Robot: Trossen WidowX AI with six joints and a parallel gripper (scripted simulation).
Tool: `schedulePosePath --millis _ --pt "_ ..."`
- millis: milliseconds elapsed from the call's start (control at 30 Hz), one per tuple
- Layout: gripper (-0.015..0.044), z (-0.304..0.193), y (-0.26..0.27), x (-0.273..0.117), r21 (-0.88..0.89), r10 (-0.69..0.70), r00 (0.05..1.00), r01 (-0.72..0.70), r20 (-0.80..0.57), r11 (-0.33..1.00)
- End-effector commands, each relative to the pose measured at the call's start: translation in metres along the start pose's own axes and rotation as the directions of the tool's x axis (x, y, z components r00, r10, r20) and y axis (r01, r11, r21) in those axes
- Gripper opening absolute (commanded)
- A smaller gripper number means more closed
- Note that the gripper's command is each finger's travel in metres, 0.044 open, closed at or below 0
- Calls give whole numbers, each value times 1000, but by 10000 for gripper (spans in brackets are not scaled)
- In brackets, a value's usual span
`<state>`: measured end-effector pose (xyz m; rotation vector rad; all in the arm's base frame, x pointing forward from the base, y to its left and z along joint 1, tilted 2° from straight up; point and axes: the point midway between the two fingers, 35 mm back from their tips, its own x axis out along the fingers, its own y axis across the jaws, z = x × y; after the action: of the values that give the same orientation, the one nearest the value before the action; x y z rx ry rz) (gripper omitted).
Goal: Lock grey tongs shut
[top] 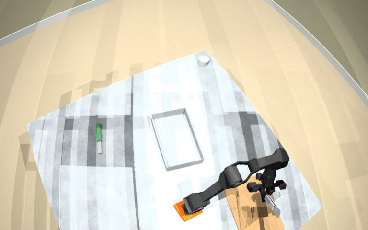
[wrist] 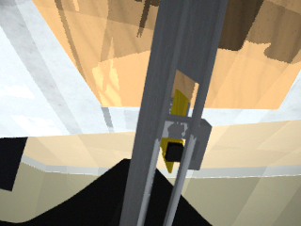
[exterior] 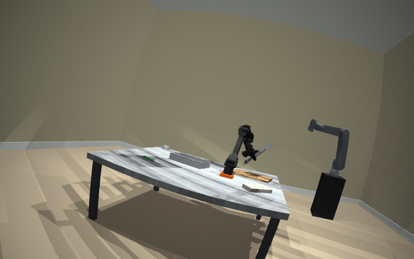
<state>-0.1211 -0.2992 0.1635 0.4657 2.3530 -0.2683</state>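
The grey tongs [top: 272, 205] [exterior: 263, 152] [wrist: 160, 85] are held in the air above the wooden board [top: 235, 200] [exterior: 263, 178] [wrist: 118, 85]. My gripper [top: 264, 198] [exterior: 255, 156] is shut on them. In the exterior view they slant, with the wider tip end up at the right and the other end low at the left. Their two arms lie close together and nearly parallel. In the wrist view a yellow piece [wrist: 180, 103] and a black square [wrist: 174, 152] show between the arms. Whether the lock holds cannot be told. The fingertips are mostly hidden by the tongs.
The grey roasting tin [top: 195, 135] [exterior: 186, 162] stands empty. A green-handled knife [top: 98, 132] [exterior: 148, 158] lies beyond it. A white cup [top: 203, 60] [exterior: 165, 147] is at the far corner. A cream block [exterior: 256, 188] lies near the board. A second grey arm [exterior: 342, 148] stands off the table.
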Motion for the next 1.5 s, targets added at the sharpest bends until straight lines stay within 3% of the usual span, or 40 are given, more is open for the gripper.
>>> schedulePosePath --millis 0,300,600,1467 --pt "-150 -9 1 3 1 42 992 -42 121 999" --pt "-150 -16 1 8 -49 92 897 -78 432 996" --pt "-150 -31 -8 0 -50 14 726 28 688 998" --pt "-150 -17 -13 14 -47 4 711 41 704 998"
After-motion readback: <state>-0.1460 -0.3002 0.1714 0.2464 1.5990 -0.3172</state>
